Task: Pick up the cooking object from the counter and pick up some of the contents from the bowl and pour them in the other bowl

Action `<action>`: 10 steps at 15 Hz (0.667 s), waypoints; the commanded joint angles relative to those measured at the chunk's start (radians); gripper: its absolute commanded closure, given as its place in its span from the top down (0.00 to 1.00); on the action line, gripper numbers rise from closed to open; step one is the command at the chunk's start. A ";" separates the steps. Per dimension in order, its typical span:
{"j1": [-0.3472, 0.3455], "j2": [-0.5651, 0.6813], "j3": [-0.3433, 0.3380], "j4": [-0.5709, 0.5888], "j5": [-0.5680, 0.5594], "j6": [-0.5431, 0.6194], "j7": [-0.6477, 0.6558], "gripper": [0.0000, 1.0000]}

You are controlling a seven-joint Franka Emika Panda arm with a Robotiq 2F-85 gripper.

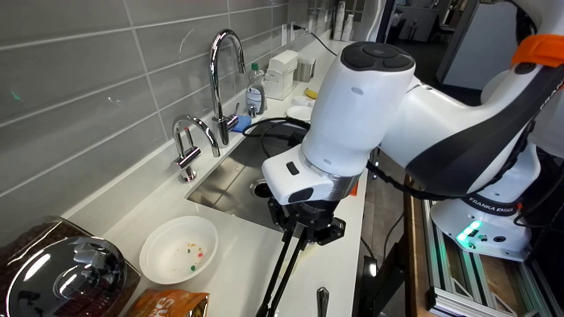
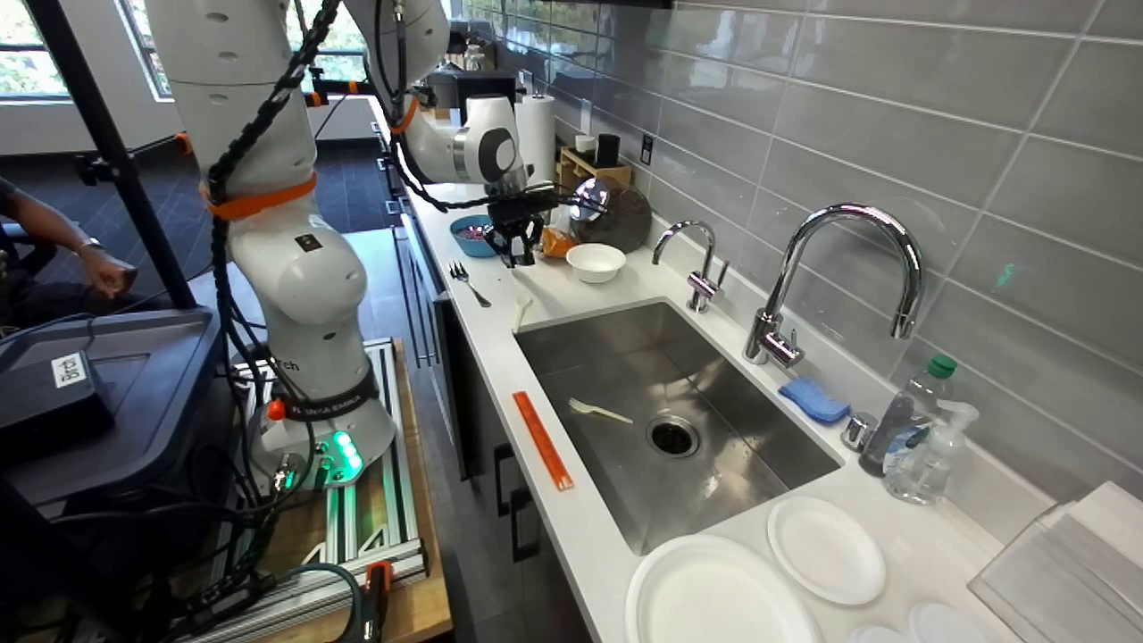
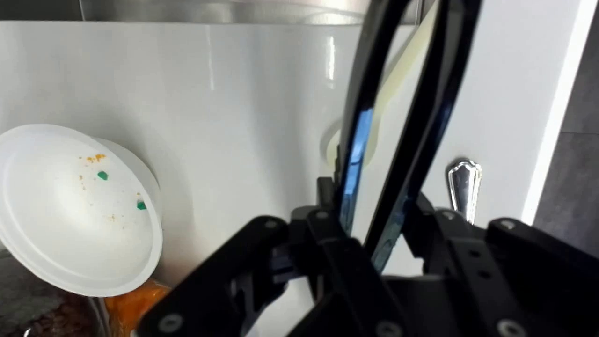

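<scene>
My gripper (image 1: 307, 230) is shut on the cooking object, a long, thin, black utensil (image 1: 289, 273) with two arms like tongs. It slants down over the counter, its lower end at the frame edge. In the wrist view the utensil (image 3: 428, 117) runs between the fingers (image 3: 374, 201) and out of the top. The other bowl is white and wide (image 1: 154, 259), left of the gripper, with a few coloured bits inside; it also shows in the wrist view (image 3: 61, 224). A blue bowl (image 2: 461, 239) with contents stands beyond the gripper (image 2: 521, 254) in an exterior view.
A cream spoon (image 3: 398, 77) and a silver fork (image 2: 471, 288) lie near the gripper. An orange bag (image 1: 172, 304) and a clear container (image 1: 70, 281) stand by the white bowl. The sink (image 2: 656, 335) with taps (image 2: 701, 290) lies behind. Another cream spoon (image 2: 600, 411) is in it.
</scene>
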 commanded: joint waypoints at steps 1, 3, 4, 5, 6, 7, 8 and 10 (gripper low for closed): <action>-0.025 0.071 0.009 0.029 -0.017 0.078 -0.005 0.30; -0.033 0.098 0.010 0.045 -0.027 0.106 -0.001 0.30; -0.036 0.110 0.010 0.053 -0.034 0.113 0.002 0.30; -0.040 0.121 0.011 0.061 -0.038 0.122 0.003 0.29; -0.042 0.131 0.011 0.068 -0.043 0.128 0.004 0.30; -0.044 0.141 0.013 0.076 -0.044 0.129 0.004 0.29; -0.047 0.150 0.013 0.083 -0.047 0.128 0.004 0.30; -0.049 0.166 0.014 0.094 -0.051 0.129 0.005 0.30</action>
